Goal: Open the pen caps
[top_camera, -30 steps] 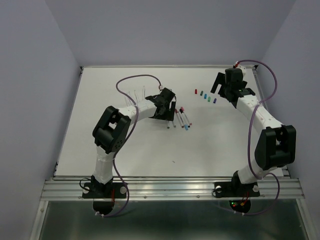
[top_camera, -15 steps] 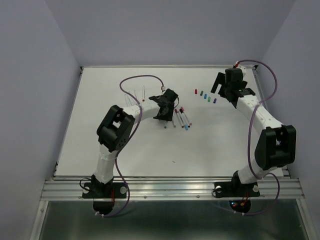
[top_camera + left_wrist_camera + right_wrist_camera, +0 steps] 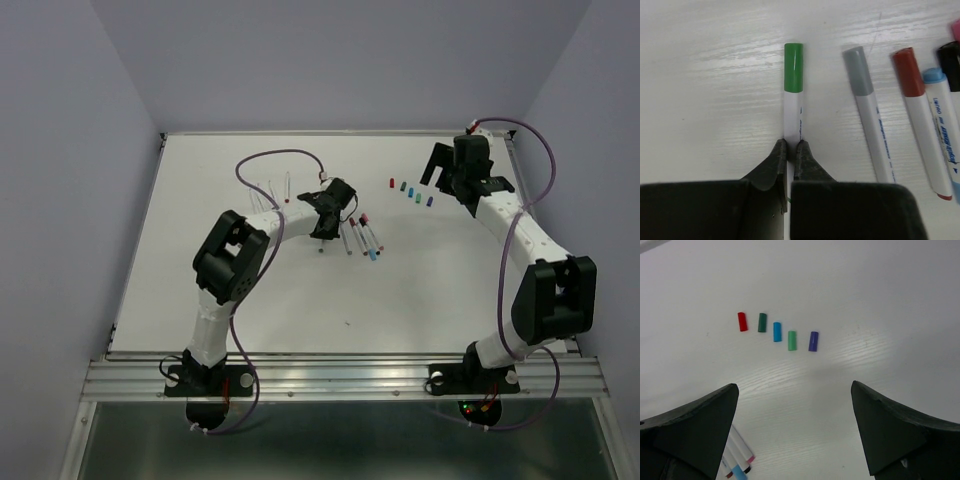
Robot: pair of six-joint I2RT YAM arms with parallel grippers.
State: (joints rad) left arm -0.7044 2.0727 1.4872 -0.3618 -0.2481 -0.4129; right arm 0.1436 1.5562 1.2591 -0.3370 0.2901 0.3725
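One green-capped pen is clamped at the barrel by the left gripper, cap left free at twelve o'clock for pulling; right gripper spread wide, empty

We're looking at a robotics lab test cell: a white table boxed in by plain lavender walls, with an aluminium rail along its near edge. Bolted there are the left arm and right arm, purple cables looping off them.

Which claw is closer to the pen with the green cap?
Left. The left gripper clamps the green-capped pen; the right gripper hangs open far off, above the loose caps.
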